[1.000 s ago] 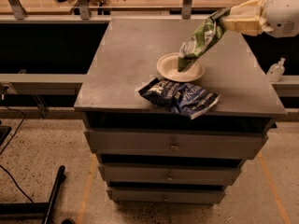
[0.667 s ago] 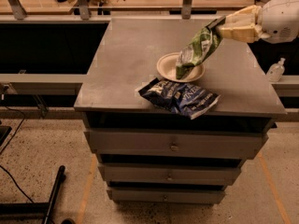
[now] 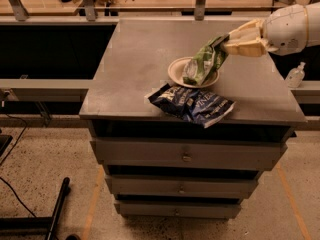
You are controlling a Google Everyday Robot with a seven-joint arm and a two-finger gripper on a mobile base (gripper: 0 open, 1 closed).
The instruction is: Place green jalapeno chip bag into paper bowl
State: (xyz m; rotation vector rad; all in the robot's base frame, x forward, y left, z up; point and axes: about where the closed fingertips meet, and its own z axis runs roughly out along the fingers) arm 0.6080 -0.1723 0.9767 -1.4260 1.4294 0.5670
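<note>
The green jalapeno chip bag (image 3: 204,63) hangs tilted from my gripper (image 3: 223,43), its lower end resting in the paper bowl (image 3: 176,74). The bowl is off-white and sits on the grey cabinet top, right of centre. My gripper comes in from the right, above the bowl's right side, and is shut on the bag's top corner. The arm's cream wrist (image 3: 250,38) extends to the right edge of the view.
A larger dark-blue chip bag (image 3: 192,104) lies just in front of the bowl near the cabinet's front edge. The grey cabinet (image 3: 135,59) has several drawers below. A small clear bottle (image 3: 295,75) stands to the right. A workbench with clutter runs behind.
My gripper has lowered and shifted left with the green bag. The bag's lower end has dropped from above the bowl down into it.
</note>
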